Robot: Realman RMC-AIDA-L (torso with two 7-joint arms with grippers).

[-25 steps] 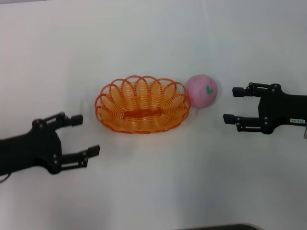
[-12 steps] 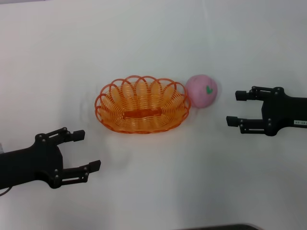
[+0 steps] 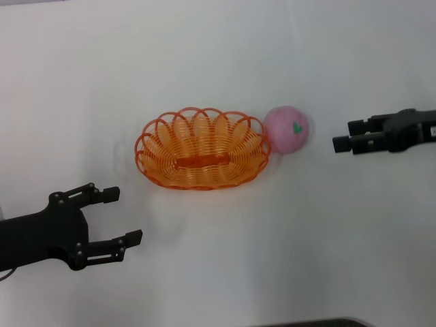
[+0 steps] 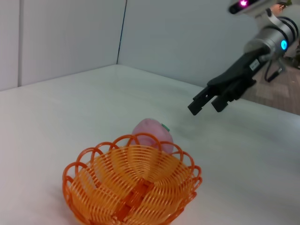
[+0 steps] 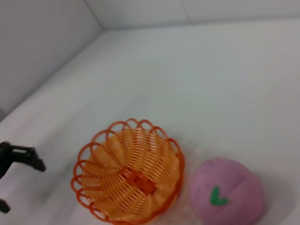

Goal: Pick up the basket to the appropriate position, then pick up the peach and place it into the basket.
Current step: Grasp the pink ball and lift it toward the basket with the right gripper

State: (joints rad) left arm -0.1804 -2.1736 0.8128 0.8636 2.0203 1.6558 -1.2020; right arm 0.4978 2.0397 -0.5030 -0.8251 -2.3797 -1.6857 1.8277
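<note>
The table (image 3: 218, 54) is a plain white surface running far back to where pale walls meet it. Two things lie directly on it. The basket (image 3: 202, 148), oval and orange with a scalloped rim of looped coils, sits upright near the middle. The peach (image 3: 286, 129), round and pink with a small green leaf mark, rests just to the basket's right, touching or nearly touching its rim.

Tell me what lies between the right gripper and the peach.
Nothing: in the head view only bare white table separates the right gripper from the peach.
</note>
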